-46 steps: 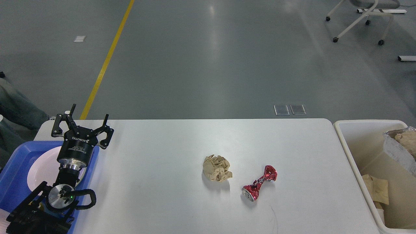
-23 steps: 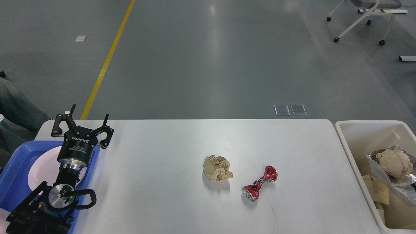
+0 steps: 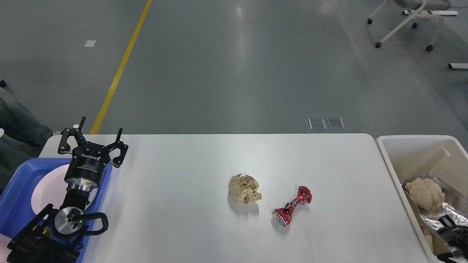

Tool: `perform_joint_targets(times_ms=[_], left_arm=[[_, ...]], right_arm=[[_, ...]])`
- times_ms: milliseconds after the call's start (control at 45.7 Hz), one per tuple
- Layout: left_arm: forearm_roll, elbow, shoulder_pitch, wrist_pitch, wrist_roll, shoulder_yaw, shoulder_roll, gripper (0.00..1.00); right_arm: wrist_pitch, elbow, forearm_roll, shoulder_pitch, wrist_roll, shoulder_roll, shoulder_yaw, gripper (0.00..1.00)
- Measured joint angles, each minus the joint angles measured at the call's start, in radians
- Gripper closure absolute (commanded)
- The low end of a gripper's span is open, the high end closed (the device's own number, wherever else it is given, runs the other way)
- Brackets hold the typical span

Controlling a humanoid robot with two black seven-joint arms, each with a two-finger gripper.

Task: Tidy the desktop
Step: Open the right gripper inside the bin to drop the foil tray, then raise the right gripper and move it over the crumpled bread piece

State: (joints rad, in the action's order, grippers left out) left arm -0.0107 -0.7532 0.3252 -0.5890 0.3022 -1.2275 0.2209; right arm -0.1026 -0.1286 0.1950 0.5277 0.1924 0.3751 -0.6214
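Nearest, at the lower right corner, the right gripper point(image 3: 453, 232) shows as a small dark shape low inside the cream-coloured rectangular plastic bin point(image 3: 387, 160); I cannot tell whether its fingers are apart or together. Beside it in the bin lie a crumpled sheet of silver foil point(image 3: 451, 210) and a tan wad of paper point(image 3: 424, 188). This looks like the drop-off end of one clearing step.

At the lower left, the left gripper point(image 3: 95, 138) hangs with its fingers spread and nothing between them, above the far edge of the blue plastic tray point(image 3: 16, 190) holding a round white plate point(image 3: 45, 188).

The wide white matte desktop point(image 3: 182, 204) spans the middle of the view between tray and bin. Two pieces of litter are on it: a crushed red metal can point(image 3: 291, 211) and, just beside it, a crumpled ball of brown paper point(image 3: 244, 189).

The next move likely calls for the right arm to rise out of the bin and reach for the can, gripping its narrow pinched waist.
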Motion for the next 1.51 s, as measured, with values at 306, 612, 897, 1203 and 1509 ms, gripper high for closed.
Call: perform_joint_targets(times_ms=[306, 612, 897, 1203, 1509], left_arm=[[0.000, 0.000, 0.000, 0.000, 0.000, 0.000, 0.000, 0.04], [0.000, 0.000, 0.000, 0.001, 0.000, 0.000, 0.000, 0.04], [0.000, 0.000, 0.000, 0.001, 0.000, 0.000, 0.000, 0.04], [0.000, 0.000, 0.000, 0.001, -0.002, 0.000, 0.000, 0.04], [0.000, 0.000, 0.000, 0.000, -0.002, -0.001, 0.000, 0.04]], right_arm=[[-0.129, -0.012, -0.001, 0.006, 0.001, -0.001, -0.001, 0.00], [-0.103, -0.034, -0.025, 0.039, 0.000, 0.012, -0.012, 0.00], [0.089, -0.338, -0.326, 0.349, 0.009, 0.232, -0.036, 0.00], [0.555, -0.547, -0.495, 0.851, 0.011, 0.291, -0.279, 0.00], [0.886, -0.903, -0.477, 1.410, 0.010, 0.117, -0.561, 0.00]])
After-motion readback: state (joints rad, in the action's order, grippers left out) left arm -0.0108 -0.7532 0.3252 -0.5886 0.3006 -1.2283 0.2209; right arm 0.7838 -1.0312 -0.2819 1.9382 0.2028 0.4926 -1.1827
